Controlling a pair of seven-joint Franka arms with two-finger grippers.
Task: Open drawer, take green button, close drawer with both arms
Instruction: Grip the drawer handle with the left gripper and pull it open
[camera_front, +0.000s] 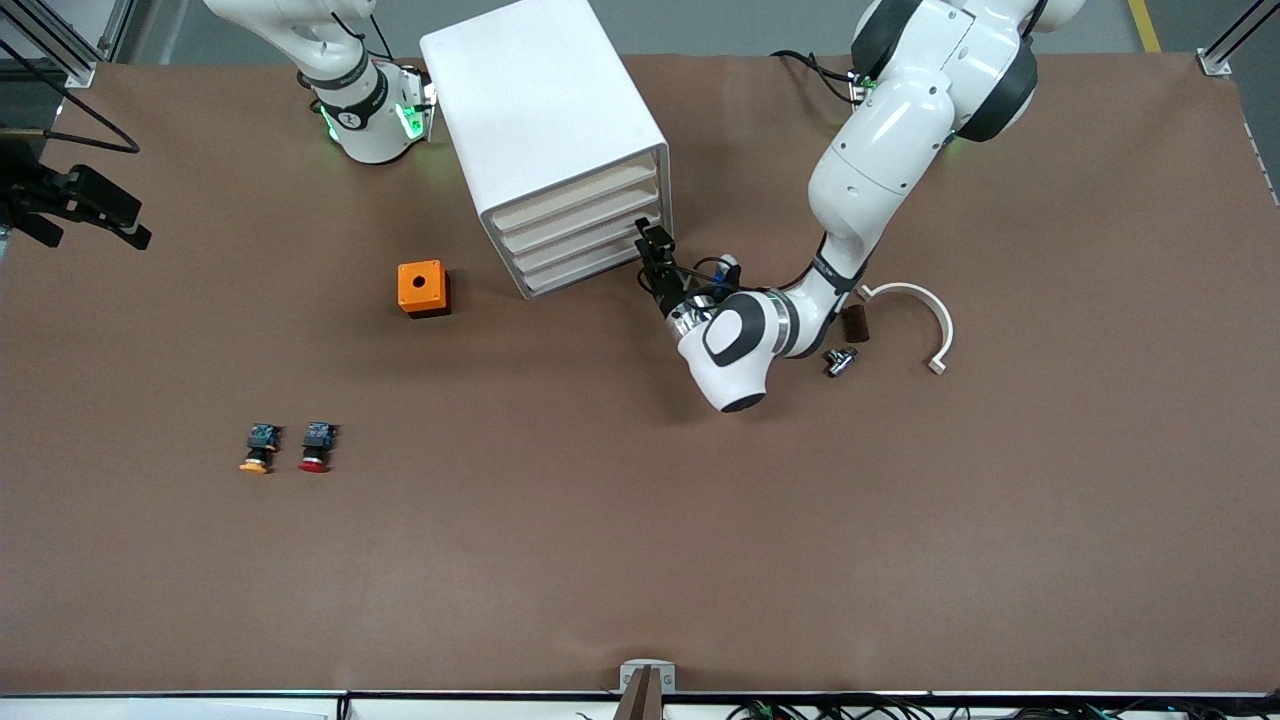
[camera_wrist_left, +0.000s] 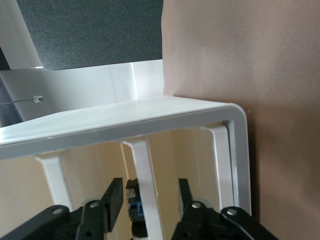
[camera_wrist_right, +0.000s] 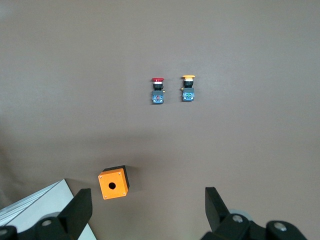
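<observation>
Brown worktop (camera_front: 640, 560) fills nearly the whole view, lit evenly. Grey floor (camera_front: 740, 25) shows past its edge by the arm bases. Aluminium frame posts (camera_front: 1228, 45) stand at the corners.

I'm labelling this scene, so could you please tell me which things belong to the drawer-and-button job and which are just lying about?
Job: cabinet, its drawers, left gripper at them, right gripper waiting.
Lying about: orange box, red button, yellow button, white curved piece.
</observation>
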